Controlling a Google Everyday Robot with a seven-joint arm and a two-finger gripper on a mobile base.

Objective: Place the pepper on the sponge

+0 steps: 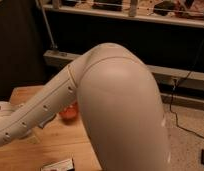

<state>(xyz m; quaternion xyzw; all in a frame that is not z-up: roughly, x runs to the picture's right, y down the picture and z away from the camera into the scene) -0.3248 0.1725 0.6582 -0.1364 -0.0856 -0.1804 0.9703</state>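
The robot arm's pale elbow fills most of the camera view. Left of and below the elbow, the forearm slopes down over a wooden table to the left edge. The gripper lies beyond that edge, out of sight, so whether it is apart or clamped cannot be told. Right of the elbow is speckled floor with a black cable. Just left of the elbow, behind the forearm, a red-orange shape shows, possibly a bowl. The pepper and sponge cannot be made out.
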